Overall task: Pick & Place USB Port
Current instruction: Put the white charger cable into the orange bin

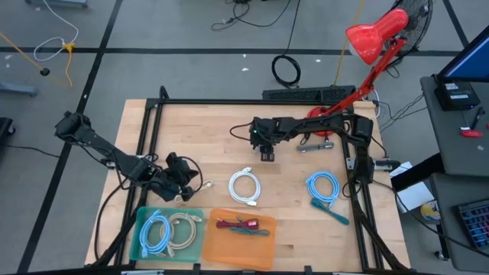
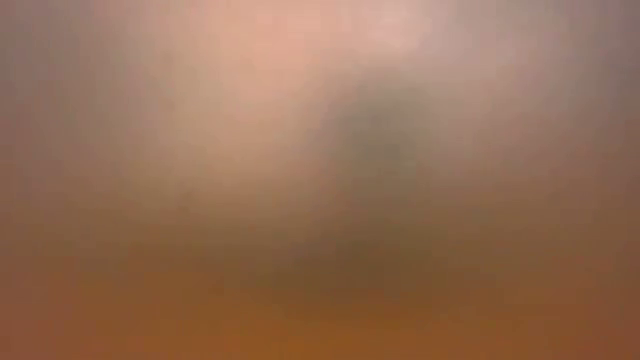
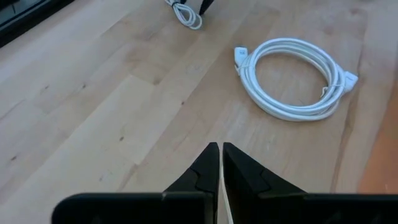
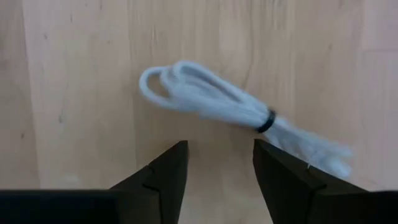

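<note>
The right pincer (image 4: 216, 168), its fingers apart, hangs above a small bundled white cable (image 4: 236, 109) lying on the table (image 1: 298, 206)'s far middle. To take it cleanly, I would lower straight down and straddle the bundle near its dark tie (image 4: 268, 121), where the strands sit tightest, then close. The left pincer (image 3: 221, 165), fingers together and empty, waits near a coiled white cable (image 3: 292, 78). A green tray (image 1: 145, 215) and an orange tray (image 1: 263, 248) sit at the near edge.
</note>
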Robot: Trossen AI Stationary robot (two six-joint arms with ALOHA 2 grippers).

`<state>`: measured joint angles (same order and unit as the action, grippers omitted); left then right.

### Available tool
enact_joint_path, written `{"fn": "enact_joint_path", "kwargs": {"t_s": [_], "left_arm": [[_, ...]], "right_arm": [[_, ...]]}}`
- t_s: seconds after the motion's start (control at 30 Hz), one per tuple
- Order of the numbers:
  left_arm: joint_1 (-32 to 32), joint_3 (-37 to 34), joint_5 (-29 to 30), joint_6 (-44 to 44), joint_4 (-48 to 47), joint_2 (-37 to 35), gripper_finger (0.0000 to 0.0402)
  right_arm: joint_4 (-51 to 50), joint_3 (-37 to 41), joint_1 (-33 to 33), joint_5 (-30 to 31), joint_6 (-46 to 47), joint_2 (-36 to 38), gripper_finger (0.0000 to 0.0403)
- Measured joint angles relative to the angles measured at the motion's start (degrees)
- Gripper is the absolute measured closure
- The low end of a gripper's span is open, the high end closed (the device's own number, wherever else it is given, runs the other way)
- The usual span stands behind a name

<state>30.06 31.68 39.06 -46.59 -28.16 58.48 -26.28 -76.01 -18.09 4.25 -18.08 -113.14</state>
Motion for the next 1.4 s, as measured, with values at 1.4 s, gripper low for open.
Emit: {"fn": "enact_joint_path", "kwargs": {"t_s": [1.4], "left_arm": [[0.5,0.0,-0.25,0.85,1.46,0.0,0.0378]], "right_arm": [[7.42,0.19,0.04,1.34,-1.52,1.36,0.0246]]}}
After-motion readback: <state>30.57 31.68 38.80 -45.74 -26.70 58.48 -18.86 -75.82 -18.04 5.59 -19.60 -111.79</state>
